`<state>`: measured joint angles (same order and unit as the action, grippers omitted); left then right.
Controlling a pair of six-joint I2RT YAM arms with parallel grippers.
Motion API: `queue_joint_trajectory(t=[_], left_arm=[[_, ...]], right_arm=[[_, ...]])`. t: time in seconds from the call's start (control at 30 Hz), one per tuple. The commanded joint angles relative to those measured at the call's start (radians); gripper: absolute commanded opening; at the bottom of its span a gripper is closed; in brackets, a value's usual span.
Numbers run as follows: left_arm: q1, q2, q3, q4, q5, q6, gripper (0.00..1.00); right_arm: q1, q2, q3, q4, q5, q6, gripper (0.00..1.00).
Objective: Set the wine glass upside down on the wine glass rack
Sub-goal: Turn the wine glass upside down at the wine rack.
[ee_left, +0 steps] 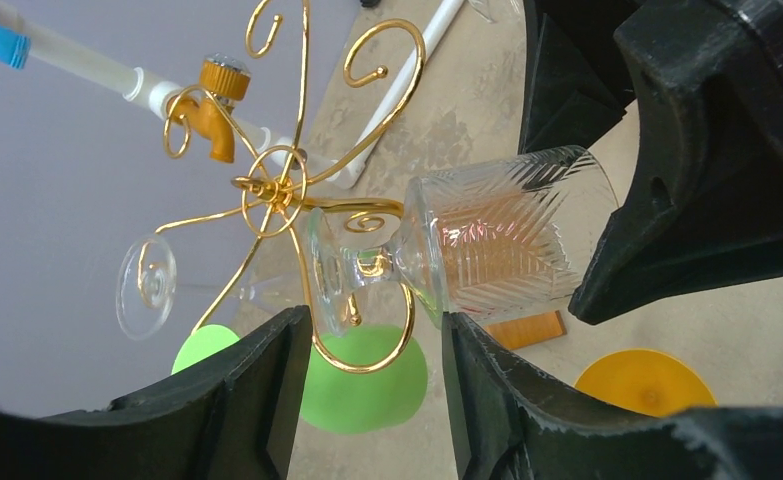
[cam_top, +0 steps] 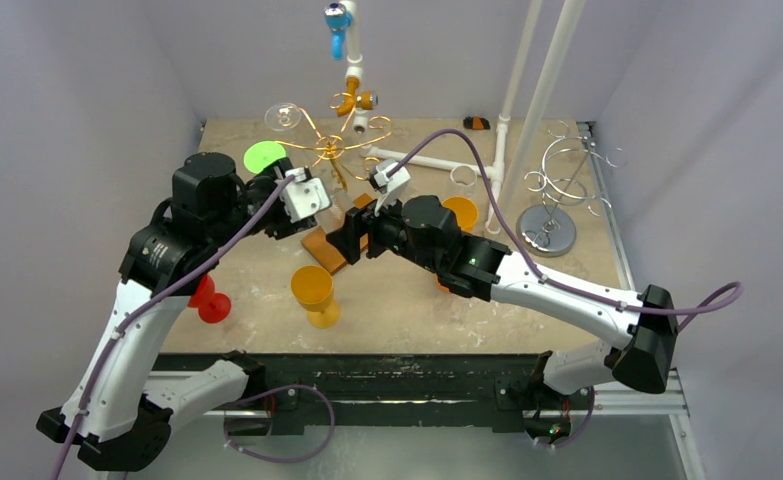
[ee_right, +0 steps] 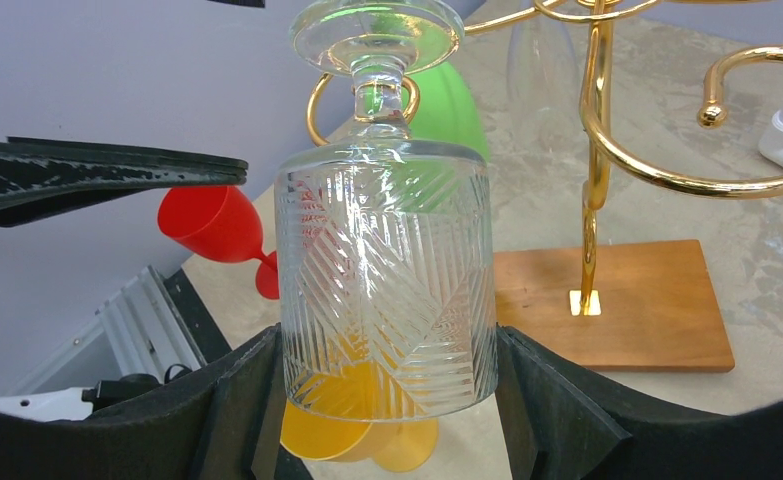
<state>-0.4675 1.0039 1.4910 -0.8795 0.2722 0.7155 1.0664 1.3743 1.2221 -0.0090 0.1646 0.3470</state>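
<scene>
A clear ribbed wine glass (ee_right: 387,270) hangs foot up, bowl down. My right gripper (ee_right: 387,390) is shut on its bowl, one finger pressed on each side. The foot sits inside a curled hook of the gold wire rack (ee_right: 597,130), which stands on a wooden base (ee_right: 617,300). In the left wrist view the glass (ee_left: 497,240) lies sideways across the rack (ee_left: 277,190). My left gripper (ee_left: 377,350) stands open just below the stem and foot, its fingers apart on either side. From above, both grippers, the left (cam_top: 307,200) and the right (cam_top: 362,225), meet by the rack (cam_top: 332,150).
Another clear glass (cam_top: 285,117) hangs on the rack's far arm. Green (cam_top: 264,156), red (cam_top: 207,298), yellow (cam_top: 314,292) and orange (cam_top: 460,212) plastic glasses stand around. A silver wire rack (cam_top: 567,180) and white pipes (cam_top: 537,90) are at the back right.
</scene>
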Motion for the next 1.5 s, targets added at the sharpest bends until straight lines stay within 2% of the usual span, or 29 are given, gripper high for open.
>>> queue_joint_trajectory(t=[0.0, 0.33, 0.43, 0.63, 0.73, 0.8, 0.9, 1.47], left_arm=[[-0.002, -0.001, -0.032, 0.064, -0.022, -0.019, 0.54], [-0.002, 0.024, -0.043, 0.108, -0.031, 0.064, 0.55], [-0.002, 0.034, -0.033, 0.098, -0.018, 0.083, 0.44], [-0.002, 0.053, -0.030, 0.084, 0.030, 0.089, 0.12], [-0.002, 0.059, -0.019, 0.083, 0.044, 0.092, 0.00], [-0.002, 0.058, -0.007, 0.089, 0.048, 0.089, 0.00], [-0.002, 0.054, 0.003, 0.091, 0.069, 0.087, 0.00], [-0.002, 0.007, 0.003, 0.116, 0.169, 0.021, 0.00]], right_arm=[[-0.001, -0.003, 0.004, 0.106, -0.032, -0.017, 0.34], [-0.001, -0.010, -0.014, 0.109, -0.059, -0.029, 0.36], [-0.001, -0.010, -0.018, 0.109, -0.062, -0.029, 0.37], [-0.001, 0.006, -0.002, 0.121, -0.076, -0.029, 0.39], [0.000, 0.012, 0.009, 0.125, -0.077, -0.031, 0.49], [-0.002, 0.014, 0.014, 0.126, -0.075, -0.030, 0.57], [0.000, 0.018, 0.025, 0.131, -0.072, -0.025, 0.64], [-0.001, 0.070, 0.063, 0.192, -0.114, 0.021, 0.71]])
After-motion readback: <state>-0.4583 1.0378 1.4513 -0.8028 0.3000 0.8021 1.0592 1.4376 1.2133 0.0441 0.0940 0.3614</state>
